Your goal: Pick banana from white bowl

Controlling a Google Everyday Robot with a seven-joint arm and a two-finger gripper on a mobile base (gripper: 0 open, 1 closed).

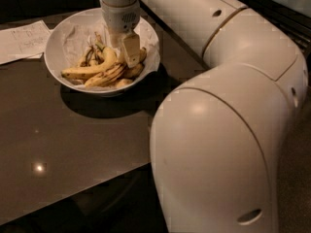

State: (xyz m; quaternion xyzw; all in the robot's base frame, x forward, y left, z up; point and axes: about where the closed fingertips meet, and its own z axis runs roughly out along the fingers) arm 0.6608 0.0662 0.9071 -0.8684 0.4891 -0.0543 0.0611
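The white bowl (56, 50) stands at the back left of the dark table and is lined with white paper. Several bananas lie in it. A long curved yellow banana with brown streaks (103, 76) lies across the near side of the pile, under a cleaner yellow one (85, 71). Short stubby bananas (132, 72) sit at the right. My gripper (122, 52) points straight down into the bowl and is still coming down, open, just over the right end of the pile. Which banana it is over is hidden by the gripper.
A white paper sheet with handwriting (22, 40) lies flat at the back left, beside the bowl. My large white arm (218, 130) fills the right half of the view and hides the table's right side. The table's front edge (73, 198) runs along the lower left.
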